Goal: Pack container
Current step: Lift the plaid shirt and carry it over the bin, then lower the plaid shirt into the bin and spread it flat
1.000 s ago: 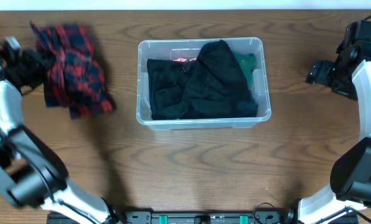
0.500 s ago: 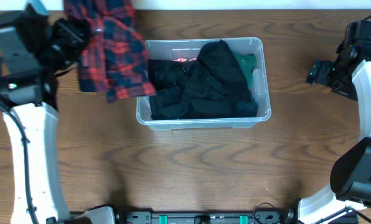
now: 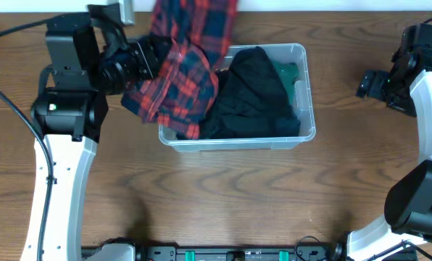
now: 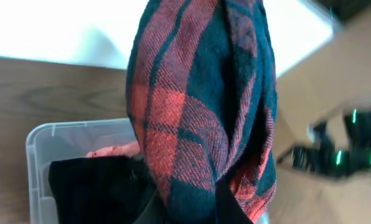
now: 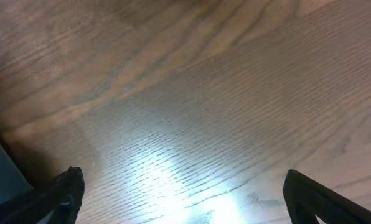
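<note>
The clear plastic container (image 3: 306, 93) sits mid-table, holding black garments (image 3: 256, 94) and a green one (image 3: 288, 72). My left gripper (image 3: 156, 56) is shut on a red and navy plaid shirt (image 3: 187, 69) and holds it above the container's left end, where it drapes over the left rim. In the left wrist view the plaid shirt (image 4: 204, 106) hangs in front of the camera, with the container (image 4: 39, 140) and black clothes (image 4: 92, 190) below. My right gripper (image 5: 182, 199) is open and empty over bare table at the far right, also seen from overhead (image 3: 372, 83).
The brown wooden table (image 3: 223, 196) runs all round the container. A white wall strip runs along the table's far edge (image 3: 310, 4). The right arm's base stands at the front right (image 3: 412, 210).
My left arm has lifted the plaid shirt off the table's left side and carried it right, so it now hangs over the container's left end. The right arm has not moved.
</note>
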`<state>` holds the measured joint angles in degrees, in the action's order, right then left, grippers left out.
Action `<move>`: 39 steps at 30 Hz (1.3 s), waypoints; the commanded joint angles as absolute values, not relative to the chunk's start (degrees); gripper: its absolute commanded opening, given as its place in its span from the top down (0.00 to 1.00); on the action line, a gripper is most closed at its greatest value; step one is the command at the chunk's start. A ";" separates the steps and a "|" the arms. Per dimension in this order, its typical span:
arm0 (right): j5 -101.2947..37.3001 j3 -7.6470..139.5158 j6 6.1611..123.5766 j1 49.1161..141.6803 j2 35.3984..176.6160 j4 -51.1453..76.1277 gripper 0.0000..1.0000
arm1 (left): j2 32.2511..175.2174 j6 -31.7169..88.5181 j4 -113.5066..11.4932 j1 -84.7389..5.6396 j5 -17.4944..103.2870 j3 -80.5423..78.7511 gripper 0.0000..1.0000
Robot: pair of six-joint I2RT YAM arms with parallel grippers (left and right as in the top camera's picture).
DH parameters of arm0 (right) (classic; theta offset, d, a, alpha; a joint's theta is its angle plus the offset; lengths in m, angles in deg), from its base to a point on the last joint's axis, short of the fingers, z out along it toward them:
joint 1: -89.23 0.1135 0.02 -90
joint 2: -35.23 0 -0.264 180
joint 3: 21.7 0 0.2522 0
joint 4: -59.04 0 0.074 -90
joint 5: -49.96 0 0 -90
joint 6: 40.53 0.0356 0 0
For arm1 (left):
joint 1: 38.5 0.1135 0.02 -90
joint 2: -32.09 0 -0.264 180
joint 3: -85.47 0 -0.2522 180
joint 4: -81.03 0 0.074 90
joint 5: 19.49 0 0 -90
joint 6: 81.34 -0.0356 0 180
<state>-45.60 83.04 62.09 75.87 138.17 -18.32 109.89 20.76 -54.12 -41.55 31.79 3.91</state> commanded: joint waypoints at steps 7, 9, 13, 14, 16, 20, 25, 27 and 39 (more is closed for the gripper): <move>-45.60 83.17 62.73 75.80 138.65 -18.38 0.01 | 108.93 -7.22 -53.33 -43.47 25.50 4.74 0.94; -45.58 83.17 62.73 75.80 138.65 -18.38 0.01 | 108.93 -9.97 -53.36 -45.46 24.62 4.74 0.94; -45.58 83.17 62.73 75.80 138.65 -18.38 0.01 | 109.03 -16.48 -53.09 -51.30 24.91 4.74 0.94; -45.58 83.17 62.73 75.80 138.65 -18.38 0.01 | 109.06 -17.51 -53.09 -52.50 25.39 4.74 0.94; -45.58 83.17 62.73 75.80 138.65 -18.38 0.01 | 109.14 -17.93 -53.07 -54.99 28.93 4.74 0.94; -45.58 83.17 62.73 75.80 138.65 -18.38 0.01 | 109.25 -20.46 -50.60 -58.66 36.97 4.74 0.94; -45.58 83.17 62.73 75.80 138.65 -18.38 0.01 | 110.54 -24.74 -46.86 -61.77 42.87 4.74 0.94; -45.60 83.17 62.73 75.80 138.65 -18.38 0.01 | 111.72 -26.67 -47.08 -62.86 44.47 4.74 0.94; -45.58 83.17 62.73 75.80 138.65 -18.38 0.01 | 120.64 -31.72 -48.00 -67.93 51.11 4.74 0.94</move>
<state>-45.60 83.04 62.09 75.87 138.17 -18.32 119.66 -29.14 -47.41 -67.23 48.58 3.91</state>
